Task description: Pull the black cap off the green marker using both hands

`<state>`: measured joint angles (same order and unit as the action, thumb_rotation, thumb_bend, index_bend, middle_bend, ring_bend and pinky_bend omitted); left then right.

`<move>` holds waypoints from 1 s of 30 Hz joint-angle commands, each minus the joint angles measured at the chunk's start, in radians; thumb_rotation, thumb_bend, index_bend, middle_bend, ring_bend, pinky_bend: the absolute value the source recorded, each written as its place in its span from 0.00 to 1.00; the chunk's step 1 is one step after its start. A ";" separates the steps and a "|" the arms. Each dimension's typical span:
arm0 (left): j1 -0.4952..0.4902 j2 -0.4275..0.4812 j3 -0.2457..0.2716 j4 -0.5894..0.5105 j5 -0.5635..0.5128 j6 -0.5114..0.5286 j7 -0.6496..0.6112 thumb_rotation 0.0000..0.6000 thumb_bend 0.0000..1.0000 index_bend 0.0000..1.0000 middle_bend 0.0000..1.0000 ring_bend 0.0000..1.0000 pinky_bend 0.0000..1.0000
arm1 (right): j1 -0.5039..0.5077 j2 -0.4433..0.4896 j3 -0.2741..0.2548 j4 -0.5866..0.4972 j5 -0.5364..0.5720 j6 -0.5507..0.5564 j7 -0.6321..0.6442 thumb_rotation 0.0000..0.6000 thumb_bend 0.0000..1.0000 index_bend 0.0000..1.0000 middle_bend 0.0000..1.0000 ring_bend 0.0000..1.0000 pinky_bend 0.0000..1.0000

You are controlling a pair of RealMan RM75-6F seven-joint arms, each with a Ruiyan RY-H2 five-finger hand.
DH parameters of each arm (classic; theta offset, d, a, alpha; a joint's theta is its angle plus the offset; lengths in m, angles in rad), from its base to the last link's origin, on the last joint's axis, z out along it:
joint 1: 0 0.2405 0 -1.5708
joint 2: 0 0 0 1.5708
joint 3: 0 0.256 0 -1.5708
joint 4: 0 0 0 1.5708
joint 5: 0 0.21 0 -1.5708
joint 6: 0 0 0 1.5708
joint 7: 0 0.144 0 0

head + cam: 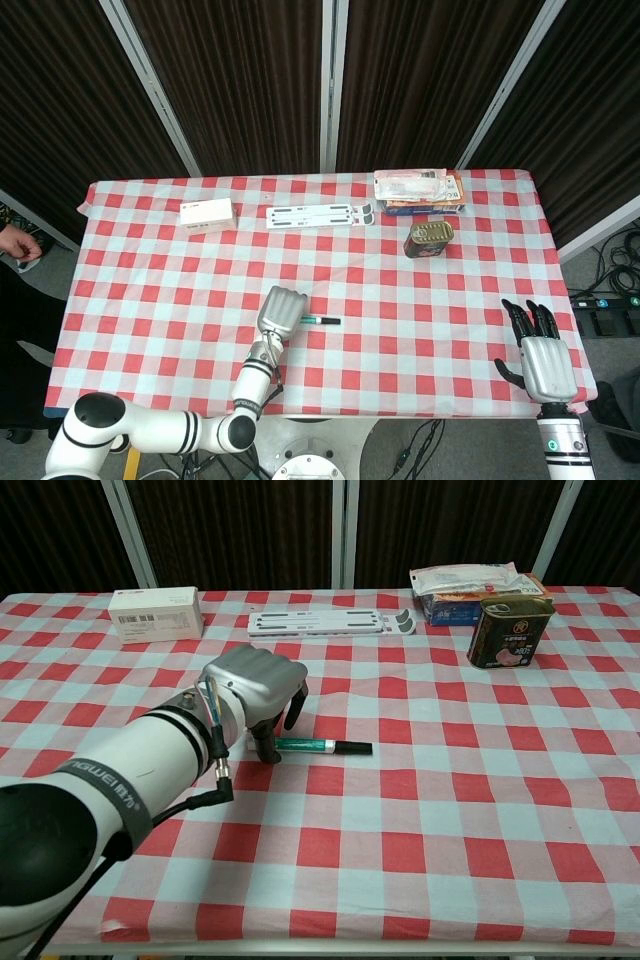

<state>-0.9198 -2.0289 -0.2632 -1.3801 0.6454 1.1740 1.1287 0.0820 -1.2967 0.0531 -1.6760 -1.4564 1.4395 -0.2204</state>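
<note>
The green marker [308, 746] lies flat on the checked cloth near the table's middle, its black cap [355, 748] pointing right. My left hand [255, 690] hovers over the marker's left end. Its fingers [297, 708] curve down behind the barrel and the thumb sits in front, with a gap still showing around the marker. In the head view the same left hand [281, 310] covers the marker's [318, 321] left end. My right hand [543, 362] is held above the table's right front edge, fingers spread and holding nothing, far from the marker.
A dark tin can [508, 630] stands at the back right, in front of a stack of packets [470, 583]. A white strip-shaped item [330, 622] lies at the back middle and a white box [156, 613] at the back left.
</note>
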 commanded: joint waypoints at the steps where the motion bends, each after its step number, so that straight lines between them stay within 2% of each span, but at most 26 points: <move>1: -0.005 -0.003 -0.001 0.012 -0.005 -0.006 -0.005 1.00 0.22 0.51 0.52 0.86 0.84 | 0.000 -0.001 -0.001 0.001 0.001 -0.001 0.001 1.00 0.10 0.06 0.14 0.00 0.03; 30: -0.024 0.003 0.015 0.017 -0.065 -0.020 -0.021 1.00 0.33 0.54 0.54 0.86 0.84 | 0.003 0.002 0.000 0.003 0.007 -0.002 0.008 1.00 0.10 0.05 0.14 0.00 0.03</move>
<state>-0.9432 -2.0267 -0.2493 -1.3626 0.5792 1.1531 1.1087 0.0849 -1.2948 0.0530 -1.6730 -1.4495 1.4378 -0.2123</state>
